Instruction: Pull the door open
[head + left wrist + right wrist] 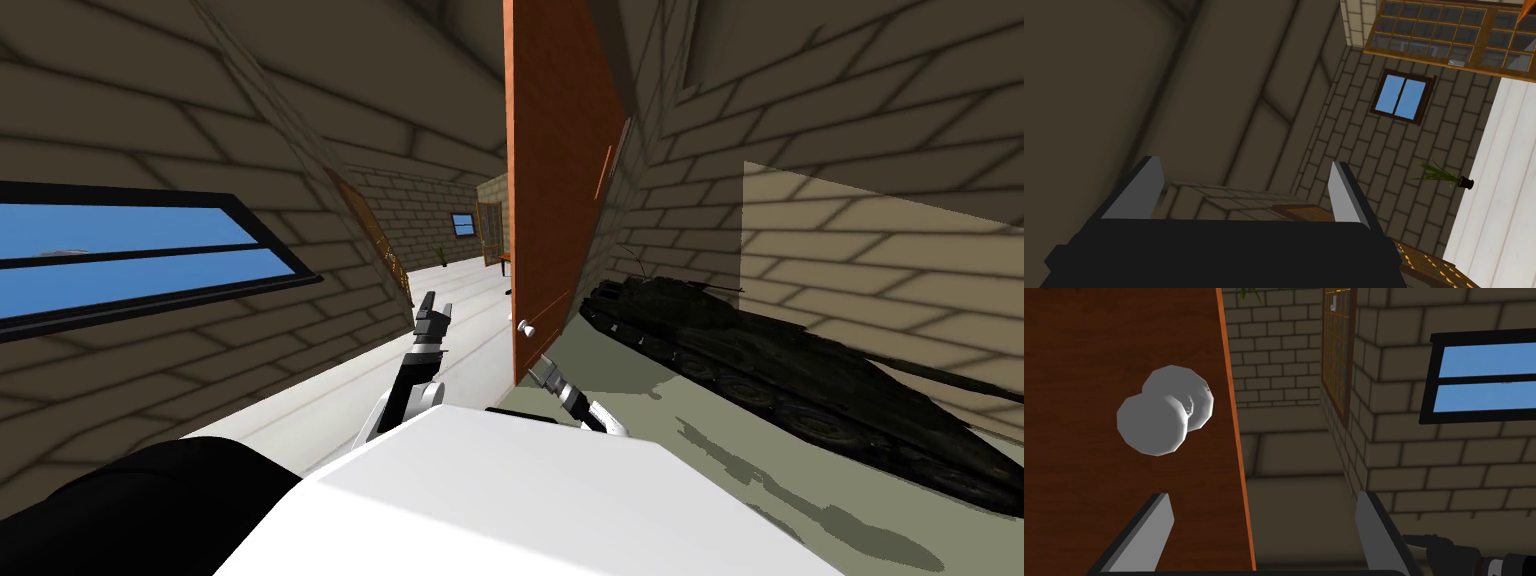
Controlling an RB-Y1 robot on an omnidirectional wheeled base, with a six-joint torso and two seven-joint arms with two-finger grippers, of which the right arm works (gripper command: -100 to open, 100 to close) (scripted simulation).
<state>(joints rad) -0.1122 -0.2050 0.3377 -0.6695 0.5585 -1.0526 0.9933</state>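
Locate door [560,200] at centre, partly swung, edge-on. Read right gripper [1264,498] as wide and empty, near knob [1164,410], not around it. Read left gripper [1245,167] as wide, idle, left of door. Treat grasp and further pull as outstanding.

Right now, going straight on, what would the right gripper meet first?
Probably the brown door: one finger of the right gripper lines up with its face beside the white knob, the other passes its free edge. Depth is unclear.
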